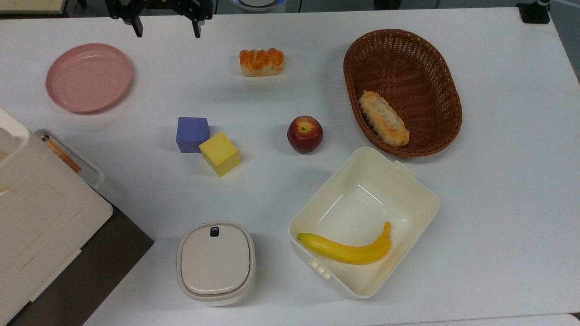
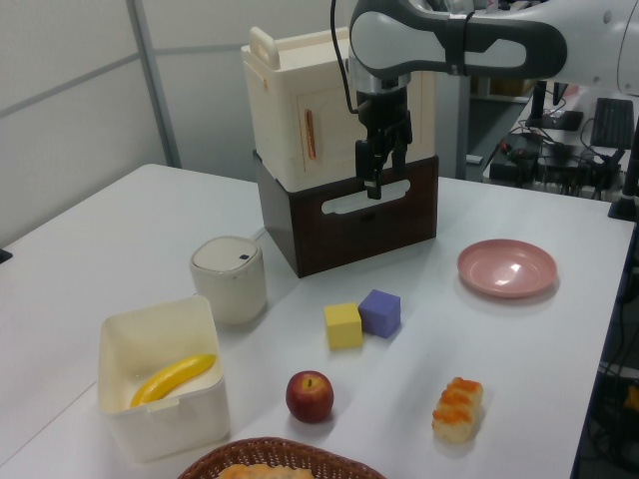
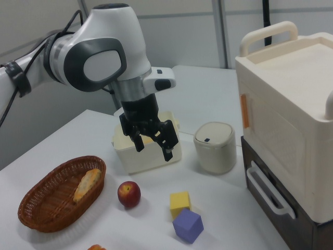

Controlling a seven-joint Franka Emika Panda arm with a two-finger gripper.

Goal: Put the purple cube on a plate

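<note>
Two cubes are seen near the middle of the top view, on the white bench (image 1: 498, 203). The purple cube (image 1: 192, 134) is set just left of centre, and the yellow cube (image 1: 219, 154) is placed at its lower right corner, touching it or nearly so. In the left view the purple cube (image 2: 379, 312) is found right of the yellow cube (image 2: 342, 326), and in the right view the purple cube (image 3: 188, 225) is seen at the lower centre, below the yellow cube (image 3: 180, 204).

The plate (image 1: 88, 77) is shown in the upper left of the top view, well apart from the cubes; nothing is carried on it. In the left view the plate (image 2: 507, 267) is seen at the right.

The tool (image 1: 165, 29) is held at the top edge of the top view, above the bench and to the right of the plate, with its two fingers spread wide and nothing between them. In the right view the tool (image 3: 153, 146) is seen hanging from the arm in the centre of the frame.

An apple (image 1: 305, 134) is placed right of the cubes in the top view. A bread roll (image 1: 262, 61) is laid above it, and a wicker basket (image 1: 435, 59) with a pastry inside is set at the upper right. A cream box (image 1: 408, 190) with a banana (image 1: 346, 249) in it is seen at the lower right, and a lidded container (image 1: 215, 262) at the lower centre.
</note>
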